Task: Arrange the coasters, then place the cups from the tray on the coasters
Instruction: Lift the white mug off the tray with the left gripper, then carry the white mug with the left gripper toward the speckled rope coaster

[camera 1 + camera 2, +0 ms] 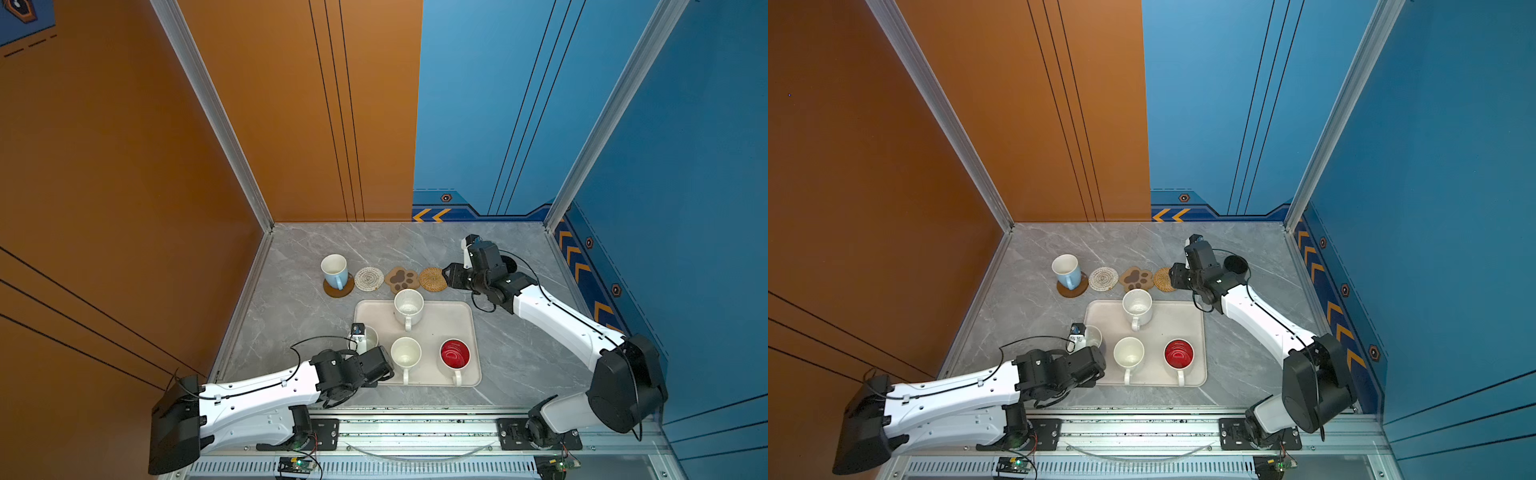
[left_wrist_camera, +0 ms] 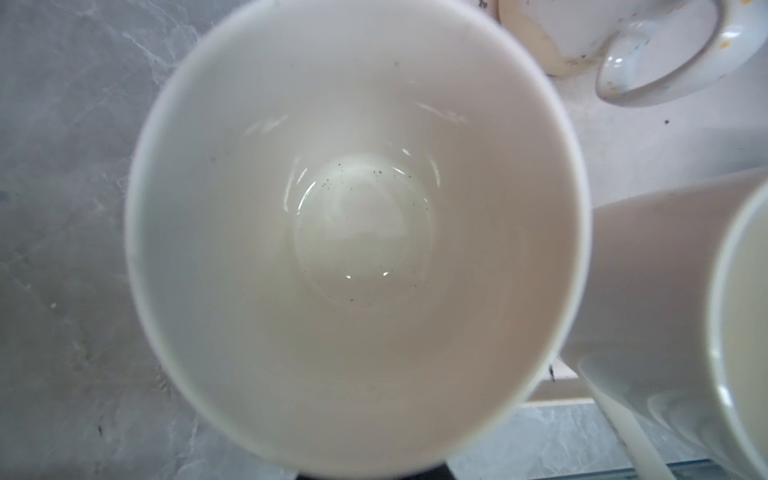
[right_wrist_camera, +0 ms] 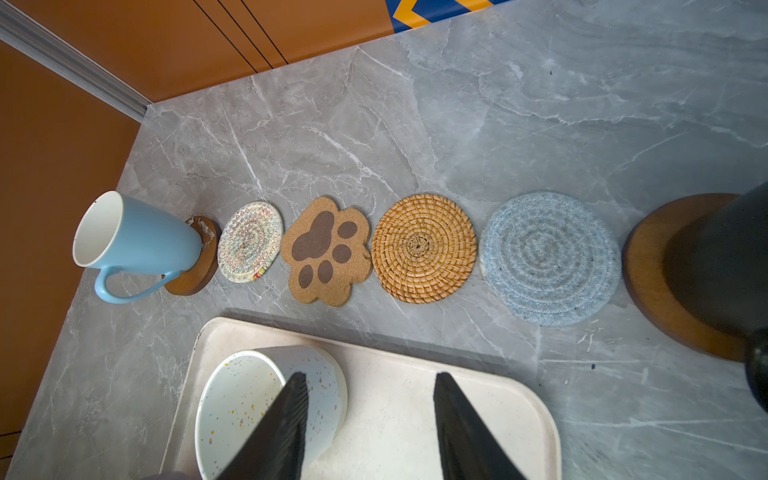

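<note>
Left end effector sits at the pale cup, grip hidden; right end effector gapes empty; next, I think, lift it onto the white woven coaster.

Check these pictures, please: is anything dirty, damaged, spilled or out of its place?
Two small things. The pale mug filling the left wrist view has dark specks around its inner bottom. The brown disc coaster under the light blue mug shows a whitish scuffed patch on top. Nothing is spilled or tipped over.
</note>
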Robot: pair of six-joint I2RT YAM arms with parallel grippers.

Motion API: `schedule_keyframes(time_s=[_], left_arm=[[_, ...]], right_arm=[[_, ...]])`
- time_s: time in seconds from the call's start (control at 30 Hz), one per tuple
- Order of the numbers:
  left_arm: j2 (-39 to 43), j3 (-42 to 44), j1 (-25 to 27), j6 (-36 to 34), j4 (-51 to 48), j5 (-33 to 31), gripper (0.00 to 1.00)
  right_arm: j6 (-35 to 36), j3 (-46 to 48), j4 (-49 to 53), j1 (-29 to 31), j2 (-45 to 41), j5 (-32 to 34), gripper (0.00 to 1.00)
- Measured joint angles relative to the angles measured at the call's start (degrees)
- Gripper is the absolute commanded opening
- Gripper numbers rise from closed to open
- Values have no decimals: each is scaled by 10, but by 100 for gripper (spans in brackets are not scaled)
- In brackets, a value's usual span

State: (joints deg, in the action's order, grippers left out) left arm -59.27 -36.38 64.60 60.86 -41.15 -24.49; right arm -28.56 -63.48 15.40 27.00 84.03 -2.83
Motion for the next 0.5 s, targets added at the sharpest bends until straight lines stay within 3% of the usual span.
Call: schedule_keyframes(time_s=[0.2,0.5], left_arm=[[14,-14,-28,-26,-2,-12,0],[3,-39,-113,-101,8,-8,0]], right_arm=[[0,0,0,-1,0,0,48],[0,0,0,-5,3,0,48]])
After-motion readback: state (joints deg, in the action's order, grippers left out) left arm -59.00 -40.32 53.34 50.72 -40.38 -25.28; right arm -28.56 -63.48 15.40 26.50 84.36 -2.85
